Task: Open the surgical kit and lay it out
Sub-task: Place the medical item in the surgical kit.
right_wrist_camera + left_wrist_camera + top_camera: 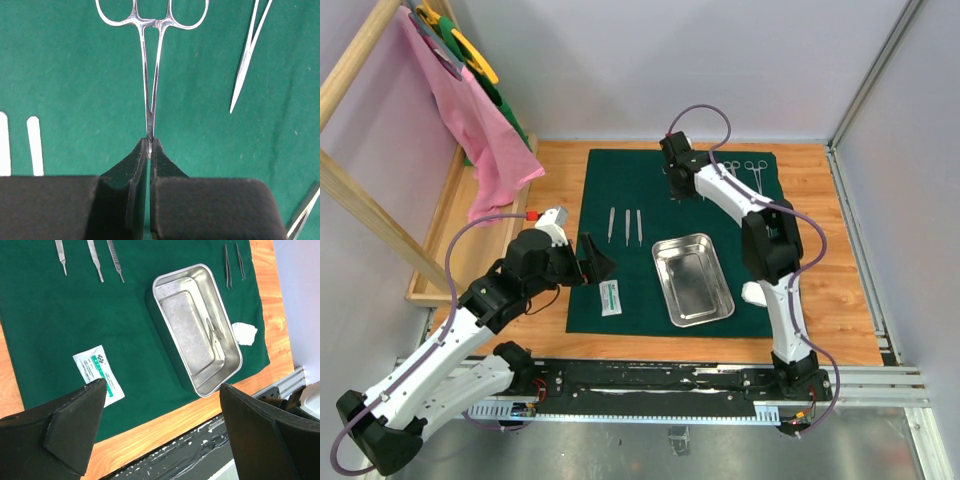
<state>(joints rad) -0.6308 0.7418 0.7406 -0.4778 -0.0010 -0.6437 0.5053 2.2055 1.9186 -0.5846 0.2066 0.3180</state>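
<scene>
Pale lilac-grey walls (650, 70) close in the back and both sides, evenly lit with soft shadows. An aluminium post (875, 75) runs up the right rear corner. The tabletop (845, 250) is warm orange-brown wood. At the left a slanted wooden frame (360, 200) carries a hanging pink cloth (470, 130), with a green cloth (505, 105) and a yellow cloth (470, 50) behind it. An aluminium rail (880, 385) borders the near edge, above a dull grey metal surface (650, 450).
</scene>
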